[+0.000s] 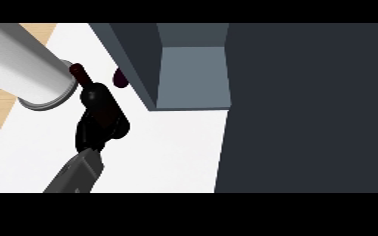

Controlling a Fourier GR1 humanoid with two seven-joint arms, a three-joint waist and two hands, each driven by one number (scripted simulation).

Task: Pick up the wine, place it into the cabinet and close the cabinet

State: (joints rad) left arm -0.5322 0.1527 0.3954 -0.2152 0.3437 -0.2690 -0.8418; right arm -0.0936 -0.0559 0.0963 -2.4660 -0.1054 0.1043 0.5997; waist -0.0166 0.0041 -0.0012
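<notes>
the robot hand at the lower left is curled round the body of the wine bottle, holding it. i take it for the left one, though which arm it belongs to is not plain. the bottle leans with its dark red neck pointing up and away, just beside a thick grey cylinder that stands in the upper left corner. the bottle sits over the white worktop, near the open cabinet but not yet inside.

by my judgement the bottle is glass: stiff, smooth, fairly heavy and breakable, so the wide body is the place to hold. the narrow neck would slip and swing.
</notes>
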